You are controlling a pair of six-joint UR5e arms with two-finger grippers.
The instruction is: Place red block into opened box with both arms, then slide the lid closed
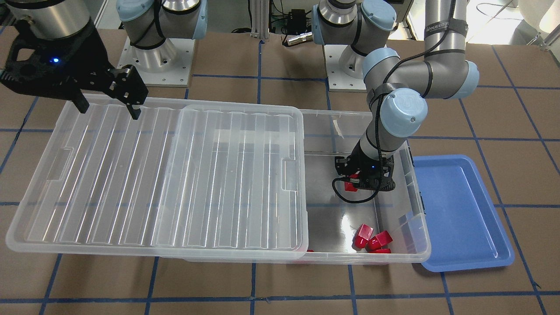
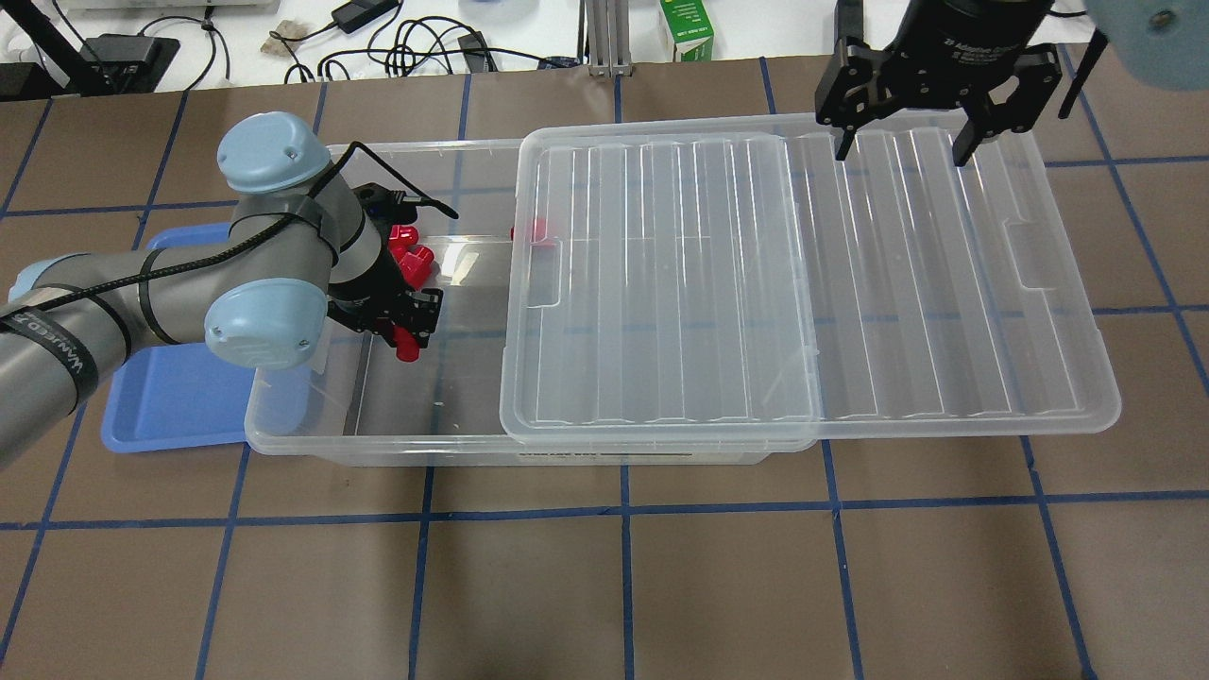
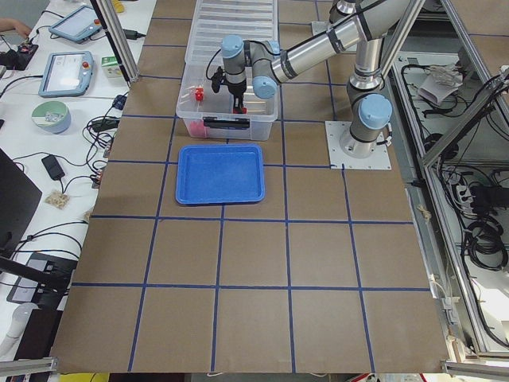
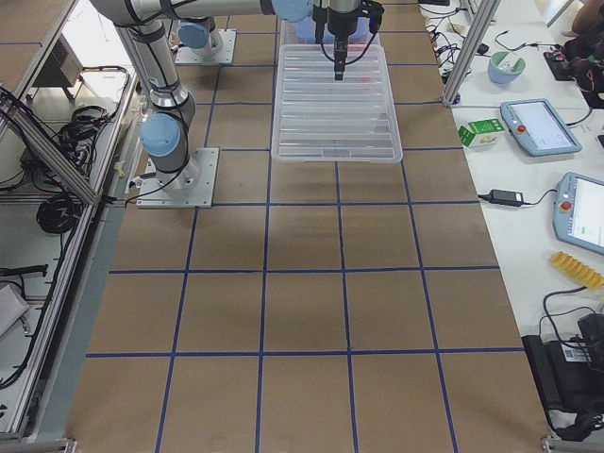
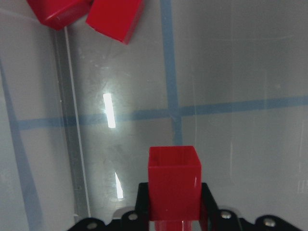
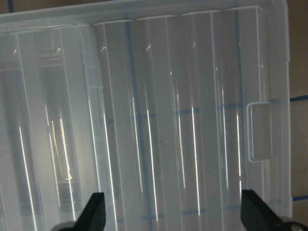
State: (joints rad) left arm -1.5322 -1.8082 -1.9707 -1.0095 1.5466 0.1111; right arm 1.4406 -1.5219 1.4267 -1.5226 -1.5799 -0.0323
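My left gripper (image 2: 408,336) is down inside the uncovered end of the clear box (image 2: 378,442), opening to release a red block (image 5: 173,182) that hangs just above the box floor. Other red blocks (image 1: 372,238) lie in a cluster at the box's far corner, and one more (image 2: 536,229) sits under the lid's edge. The ribbed clear lid (image 2: 850,283) lies half on the box, slid toward my right side and overhanging the table. My right gripper (image 2: 902,146) hovers open over the lid's far long edge, its fingertips (image 6: 96,211) spread wide with nothing between them.
A shallow blue tray (image 1: 459,214) lies on the brown table against the box's open short end. Both arm bases (image 1: 157,65) stand behind the box. Cables and small devices sit beyond the table's far edge (image 2: 406,38).
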